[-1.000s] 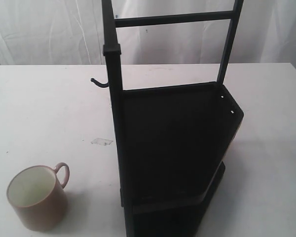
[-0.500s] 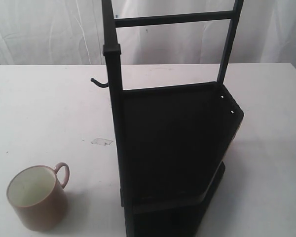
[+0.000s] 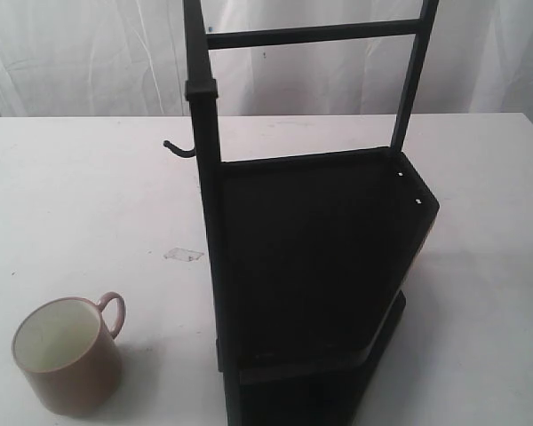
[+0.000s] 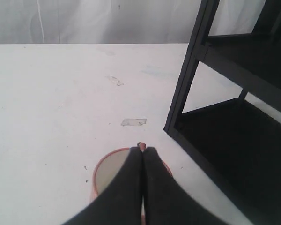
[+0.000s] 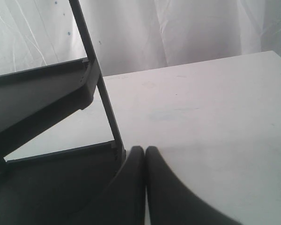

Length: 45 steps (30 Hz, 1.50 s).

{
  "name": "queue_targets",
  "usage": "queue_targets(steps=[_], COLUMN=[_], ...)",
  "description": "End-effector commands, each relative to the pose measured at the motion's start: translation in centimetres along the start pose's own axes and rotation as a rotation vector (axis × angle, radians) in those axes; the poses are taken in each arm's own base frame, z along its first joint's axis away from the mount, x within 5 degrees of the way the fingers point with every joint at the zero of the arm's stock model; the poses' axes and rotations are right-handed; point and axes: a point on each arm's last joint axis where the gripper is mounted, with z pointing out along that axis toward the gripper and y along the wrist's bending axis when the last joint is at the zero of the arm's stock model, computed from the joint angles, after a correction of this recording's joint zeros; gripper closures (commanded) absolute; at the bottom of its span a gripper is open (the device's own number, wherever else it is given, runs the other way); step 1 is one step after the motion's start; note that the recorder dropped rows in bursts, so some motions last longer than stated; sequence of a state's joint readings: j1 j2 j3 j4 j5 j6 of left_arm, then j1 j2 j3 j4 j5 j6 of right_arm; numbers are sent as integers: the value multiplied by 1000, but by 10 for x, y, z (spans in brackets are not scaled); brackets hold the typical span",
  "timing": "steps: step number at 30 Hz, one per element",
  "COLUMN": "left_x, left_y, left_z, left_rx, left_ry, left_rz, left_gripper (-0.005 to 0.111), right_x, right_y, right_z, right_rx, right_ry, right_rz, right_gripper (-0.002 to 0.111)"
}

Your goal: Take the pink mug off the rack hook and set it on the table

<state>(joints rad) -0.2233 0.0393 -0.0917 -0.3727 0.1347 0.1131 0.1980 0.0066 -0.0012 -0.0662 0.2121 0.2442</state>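
Observation:
The pink mug (image 3: 65, 357) stands upright on the white table (image 3: 89, 204) at the front left, its handle toward the rack; nothing grips it. On the rack (image 3: 311, 257), the hook (image 3: 179, 149) juts left from the black post with nothing hanging on it. No gripper shows in the exterior view. In the left wrist view my left gripper (image 4: 142, 149) is shut, fingers pressed together above the pink mug (image 4: 110, 168), holding nothing. My right gripper (image 5: 145, 149) is shut too, hanging beside the rack (image 5: 42, 117) over bare table (image 5: 215, 122).
A small scrap of clear tape (image 3: 183, 255) lies on the table between mug and rack. White curtains hang behind the table's far edge. The rack's tall bars rise out of the exterior view's top.

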Motion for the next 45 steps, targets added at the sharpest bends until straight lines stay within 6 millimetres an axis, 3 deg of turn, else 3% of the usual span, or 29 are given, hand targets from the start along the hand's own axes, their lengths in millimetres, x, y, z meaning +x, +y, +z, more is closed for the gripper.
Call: queue_targets(steps=[1, 18, 24, 30, 45], left_x=[10, 29, 29, 30, 30], left_y=[3, 13, 14, 18, 18], left_z=[1, 5, 5, 4, 4], left_rx=[-11, -142, -148, -195, -196], left_ry=[-6, 61, 58, 82, 82], left_rz=[19, 11, 23, 172, 175], left_gripper=[107, 107, 107, 107, 107], right_x=[0, 0, 0, 0, 0], right_y=[0, 0, 0, 0, 0], right_z=[0, 0, 0, 0, 0], right_rx=[-1, -1, -1, -1, -1], right_ry=[-9, -9, -9, -9, -9], right_rz=[-5, -5, -5, -5, -5], right_gripper=[108, 108, 108, 108, 108])
